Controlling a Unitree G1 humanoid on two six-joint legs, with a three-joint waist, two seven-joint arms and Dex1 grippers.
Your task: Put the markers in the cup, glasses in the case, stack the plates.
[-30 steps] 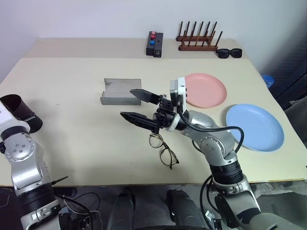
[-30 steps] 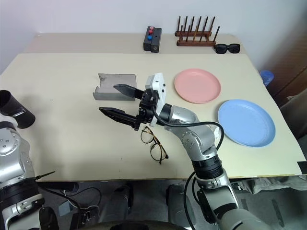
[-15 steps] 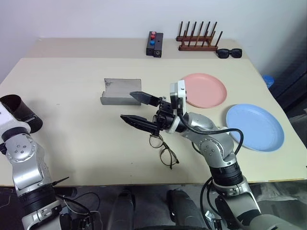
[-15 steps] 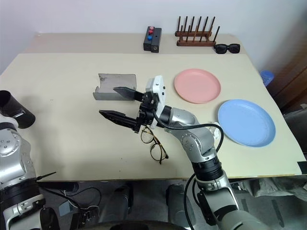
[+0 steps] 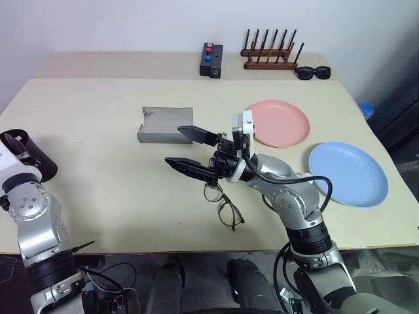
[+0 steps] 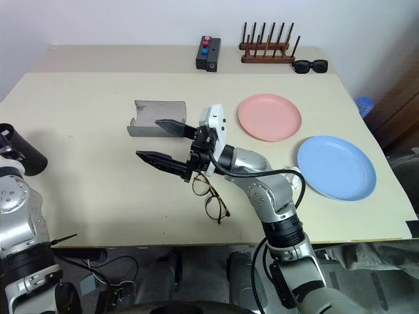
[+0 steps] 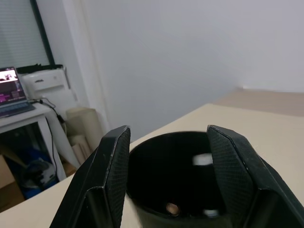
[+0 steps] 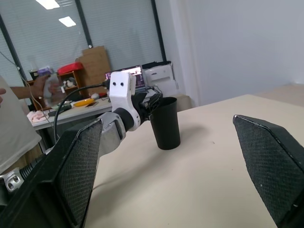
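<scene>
head view / right claw: right claw point(image 5: 173, 144) hung above the surface point(image 5: 98, 98), fingers spread wide, nothing between them
head view / glasses: glasses point(image 5: 222, 203) lay on the surface just beneath and behind the right claw, on the robot's side of it, not touched
head view / case: case point(image 5: 163, 124) sat just beyond the right claw's far finger, flap open
head view / plates: pink plate point(image 5: 281, 122) lay behind the right claw's wrist, to the right; blue plate point(image 5: 347, 173) further right, near the pink one but apart, not stacked
head view / cup: cup point(image 5: 29, 154) was at the surface's left edge, well apart from the right claw, at the end of the left arm
head view / far edge: button box point(image 5: 211, 60), wooden rack point(image 5: 272, 52) and sunglasses point(image 5: 312, 72) stood well beyond both claws
left wrist view / left claw: left claw point(image 7: 166, 130) had its fingers apart, one on each side of the cup's rim; contact with the cup could not be told
left wrist view / cup inside: a pale shape and a small round shape showed inside; could not tell whether these were the markers
right wrist view / cup: cup stood upright on the surface, straight ahead between the right claw's spread fingers, well apart from them, with the left claw at its rim
right wrist view / background: a person's hand point(image 8: 45, 88) by a cluttered desk, far beyond the cup
</scene>
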